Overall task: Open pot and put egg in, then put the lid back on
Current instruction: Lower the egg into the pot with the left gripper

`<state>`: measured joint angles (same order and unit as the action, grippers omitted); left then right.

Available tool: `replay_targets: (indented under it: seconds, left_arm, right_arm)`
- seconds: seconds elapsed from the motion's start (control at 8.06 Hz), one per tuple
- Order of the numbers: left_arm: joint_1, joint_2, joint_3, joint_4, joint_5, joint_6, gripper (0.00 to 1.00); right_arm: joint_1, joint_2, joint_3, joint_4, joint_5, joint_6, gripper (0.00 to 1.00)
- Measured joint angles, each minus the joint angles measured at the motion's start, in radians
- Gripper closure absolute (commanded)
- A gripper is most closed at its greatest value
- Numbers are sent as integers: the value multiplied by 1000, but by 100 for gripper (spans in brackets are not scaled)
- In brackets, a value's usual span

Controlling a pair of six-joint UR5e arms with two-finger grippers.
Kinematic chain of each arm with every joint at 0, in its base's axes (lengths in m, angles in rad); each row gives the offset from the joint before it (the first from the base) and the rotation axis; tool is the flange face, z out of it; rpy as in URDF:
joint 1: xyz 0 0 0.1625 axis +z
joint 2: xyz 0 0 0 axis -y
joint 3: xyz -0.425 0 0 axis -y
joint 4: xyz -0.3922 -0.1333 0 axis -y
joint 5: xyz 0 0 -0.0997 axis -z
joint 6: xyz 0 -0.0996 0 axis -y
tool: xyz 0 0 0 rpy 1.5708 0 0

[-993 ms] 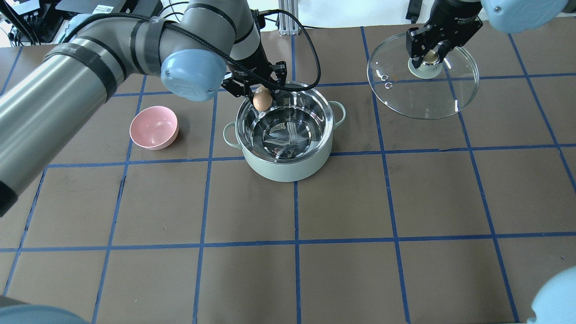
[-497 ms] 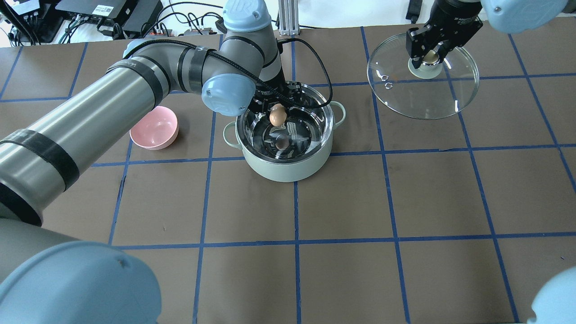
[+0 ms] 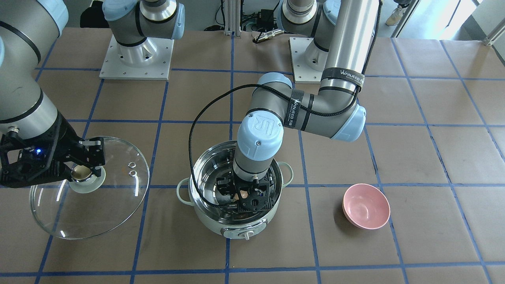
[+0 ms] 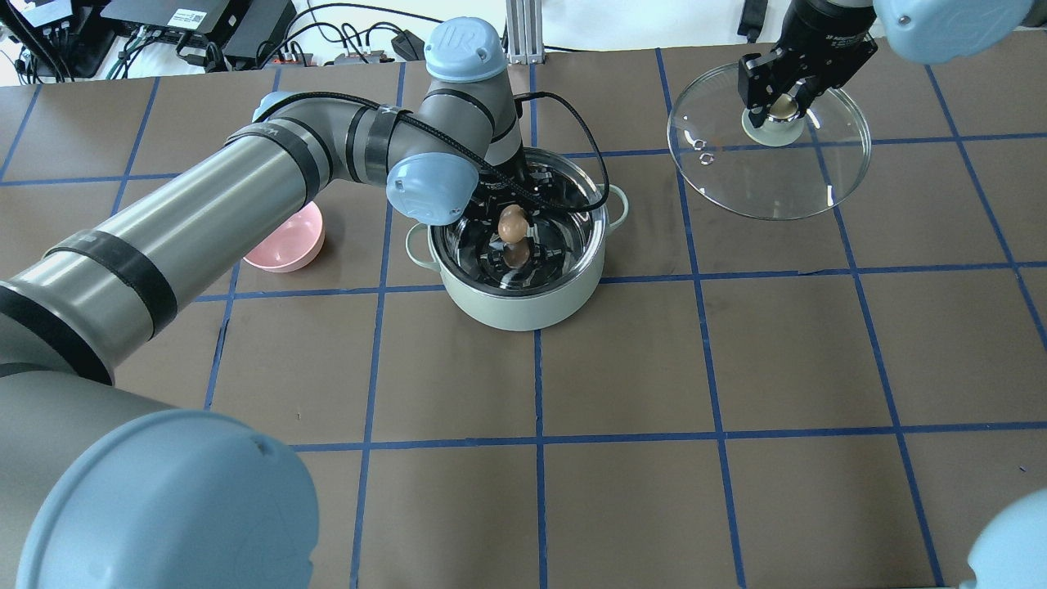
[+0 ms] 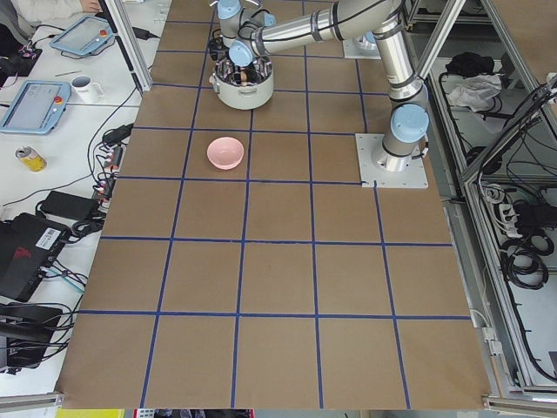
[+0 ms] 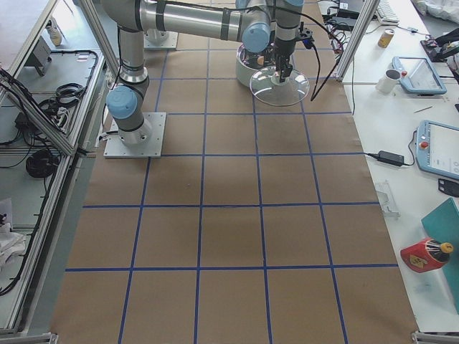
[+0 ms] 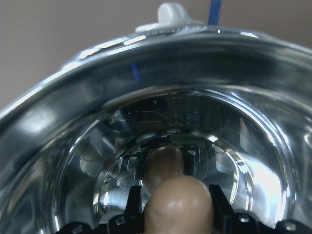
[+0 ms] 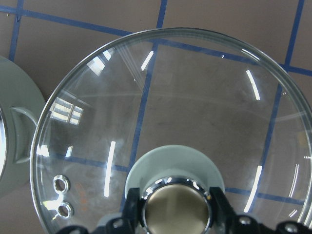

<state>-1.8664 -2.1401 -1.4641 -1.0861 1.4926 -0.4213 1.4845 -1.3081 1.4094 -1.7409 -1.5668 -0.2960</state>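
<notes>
Inside the pot point(image 4: 523, 307), the egg point(image 4: 512, 222) is clamped upright by the left gripper point(image 3: 244, 195), lowered further than before; the lid point(image 4: 769, 180) is clamped by the right gripper point(image 4: 783, 105).

Wide table point(image 4: 736, 507) covered in brown paper, marked into squares with blue tape point(image 4: 538, 393). Aluminium posts point(image 5: 135, 43) at the edges. White bench point(image 5: 61, 131) along one long side, with a mug point(image 5: 83, 86), a can point(image 5: 29, 158) and, further along, a red bottle-like thing point(image 6: 424, 254). Grey floor on the other side, strewn with coiled cables point(image 5: 522, 252). Bright, even light throughout.
</notes>
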Motion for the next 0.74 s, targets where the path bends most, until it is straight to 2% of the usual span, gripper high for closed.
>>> replay_targets:
  seconds: [0.25,0.37,0.5,0.62,0.74]
  left_arm:
    - [-2,-15,-2,7,0,-6,87]
    - [-4,-21,-2,16,0,-6,76]
    - [-9,-25,-3,24,0,-5,61]
    - [-13,-27,-4,28,0,-3,41]
    - [-15,-28,-5,30,0,-1,26]
  right_arm:
    - [0,-1,1,-1,0,0,100]
    - [0,-2,2,-1,0,0,100]
    - [0,-2,2,-1,1,0,100]
    - [-1,-2,4,-1,1,0,100]
    - [-1,-2,6,-2,0,0,100]
